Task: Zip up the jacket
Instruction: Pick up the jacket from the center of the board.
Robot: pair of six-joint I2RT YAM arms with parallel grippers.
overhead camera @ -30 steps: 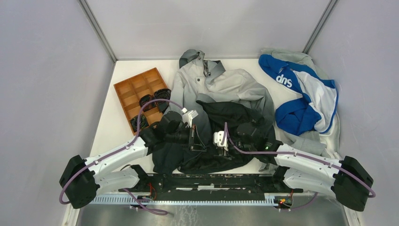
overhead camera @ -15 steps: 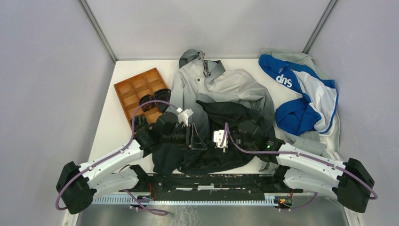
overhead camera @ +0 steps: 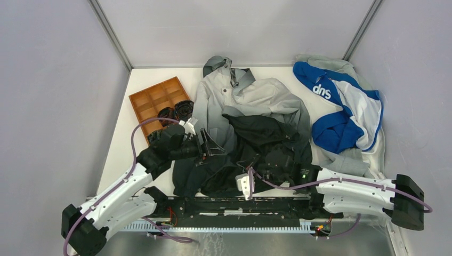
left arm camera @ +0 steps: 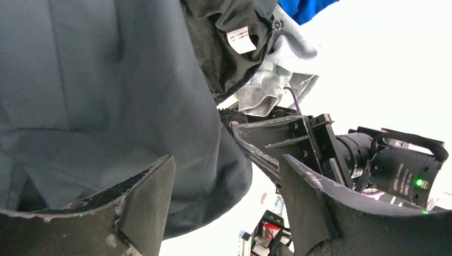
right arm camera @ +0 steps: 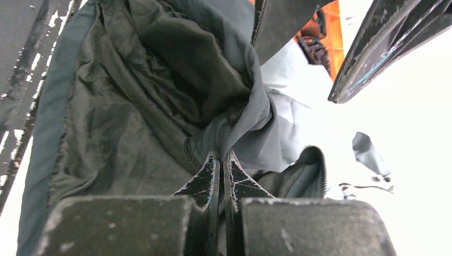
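Bare table (overhead camera: 120,150) left of orange tray (overhead camera: 154,101); blue-and-white garment (overhead camera: 346,106) seemingly tight against the jacket (overhead camera: 256,98).

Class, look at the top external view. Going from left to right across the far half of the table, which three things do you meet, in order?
orange tray → jacket → blue-and-white garment

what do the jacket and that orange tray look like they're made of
The jacket: thin woven synthetic shell, probably nylon or polyester; matte outside, faint sheen and fine crinkles on the dark inner side.
The orange tray: rigid, probably plastic, possibly printed; uniform matte colour, thin straight dividers.
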